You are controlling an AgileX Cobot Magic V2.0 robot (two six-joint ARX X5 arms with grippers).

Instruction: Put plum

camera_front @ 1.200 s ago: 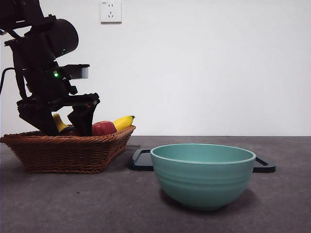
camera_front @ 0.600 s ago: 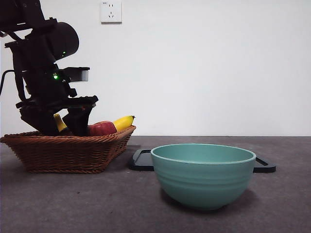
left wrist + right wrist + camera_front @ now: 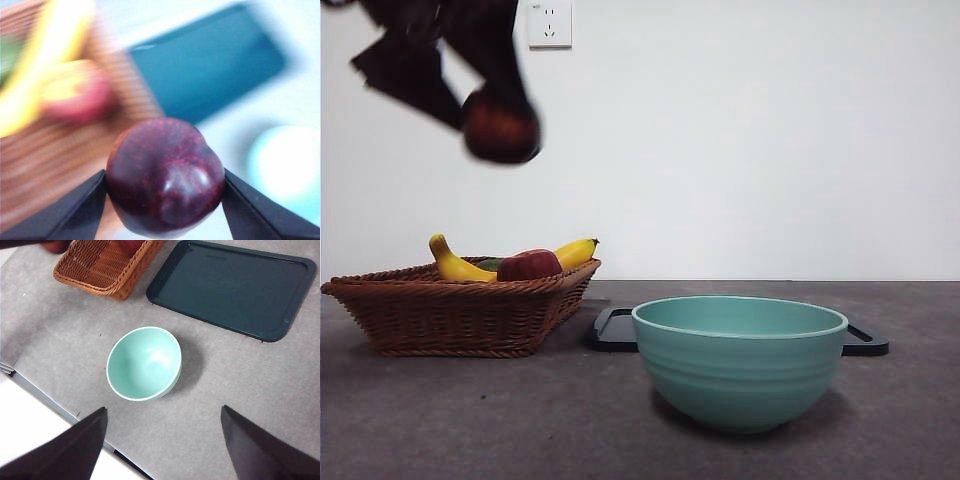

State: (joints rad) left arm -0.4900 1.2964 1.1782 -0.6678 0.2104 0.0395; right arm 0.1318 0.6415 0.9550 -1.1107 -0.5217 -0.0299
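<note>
Maroon and glossy, the plum point(image 3: 165, 175) sits clamped between the two black jaws of the left pincer point(image 3: 165, 186), one jaw pressed to each flank. In the front view that pincer point(image 3: 492, 105) hangs high at about 11 o'clock, blurred, with the single plum point(image 3: 501, 126) in the air well above the basket point(image 3: 460, 310) and touching nothing else.

One wicker basket stands on the worktop point(image 3: 520, 420) at 9 o'clock. It holds two yellow bananas, one point(image 3: 455, 265) curving up near its middle and one point(image 3: 575, 251) poking over its right rim, one red apple point(image 3: 528, 265) between them, and a sliver of something green point(image 3: 490, 264) too hidden to name. One dark tray point(image 3: 615, 330) lies flat just right of the basket, mostly hidden behind one pale teal bowl point(image 3: 740, 360), which stands nearest the camera at 5 o'clock; the two are apart.

The right pincer point(image 3: 162, 440) hovers high outside the front view with its jaws spread wide and nothing between them.

The worktop is grey and matt, and a plain white wall rises behind it with one socket point(image 3: 549, 23) near the top.

The left wrist view is smeared: basket point(image 3: 60, 150), apple point(image 3: 80, 95) and tray point(image 3: 210, 65) show only as soft shapes. The arm above the left pincer is cut off by the front view's top edge.
</note>
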